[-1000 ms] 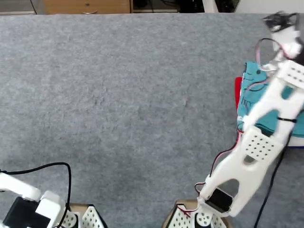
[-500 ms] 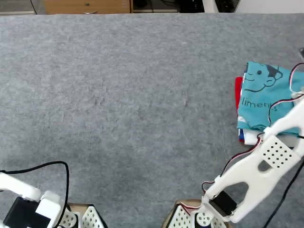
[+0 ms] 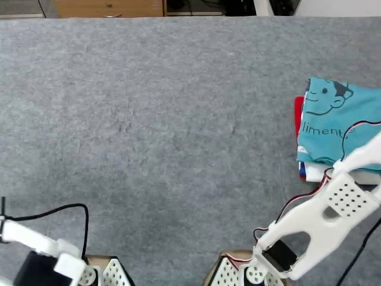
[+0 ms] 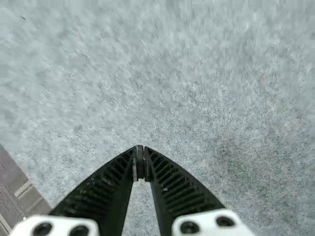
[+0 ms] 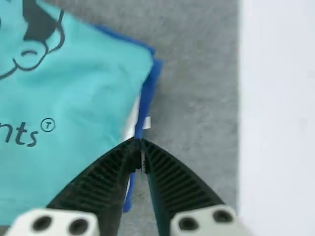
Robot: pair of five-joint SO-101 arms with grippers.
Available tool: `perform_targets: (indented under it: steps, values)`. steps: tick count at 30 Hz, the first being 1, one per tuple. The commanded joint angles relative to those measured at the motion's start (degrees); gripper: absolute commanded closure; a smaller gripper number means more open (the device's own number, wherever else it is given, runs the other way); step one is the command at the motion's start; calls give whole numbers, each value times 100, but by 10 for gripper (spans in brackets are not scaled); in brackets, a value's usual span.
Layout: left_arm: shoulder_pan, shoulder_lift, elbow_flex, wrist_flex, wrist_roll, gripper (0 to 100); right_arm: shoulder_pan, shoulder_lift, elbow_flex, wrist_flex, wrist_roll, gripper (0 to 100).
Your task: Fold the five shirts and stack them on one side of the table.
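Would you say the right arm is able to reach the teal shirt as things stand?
Probably yes: the right gripper, shut, sits at the edge of the teal shirt with nothing between, and it lies uncovered atop the stack.

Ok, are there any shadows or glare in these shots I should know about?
High view: even light over the gray felt table, with no glare or hard shadows, and the teal shirt is clearly lit. Left wrist view: a soft darker patch on the felt beside the left gripper. Right wrist view: the white strip past the table edge is featurelessly bright.
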State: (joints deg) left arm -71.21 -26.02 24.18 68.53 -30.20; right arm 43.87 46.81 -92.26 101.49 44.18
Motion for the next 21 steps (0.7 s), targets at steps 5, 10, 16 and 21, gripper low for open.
perform_targets:
  steps: [5, 10, 16, 21]
  values:
    - [844, -945, 9, 536, -9, 981, -497, -1024, -171, 97, -290, 997]
    - [1081, -1402, 527, 501, 0, 981, -936, -1446, -119, 97, -633, 997]
    - [1266, -1886, 993, 492, 0, 981, -1297, -2457, 1420, 97, -738, 997]
    - [1442, -2158, 1240, 492, 0, 981, -1508, -3873, 3591, 97, -1029, 997]
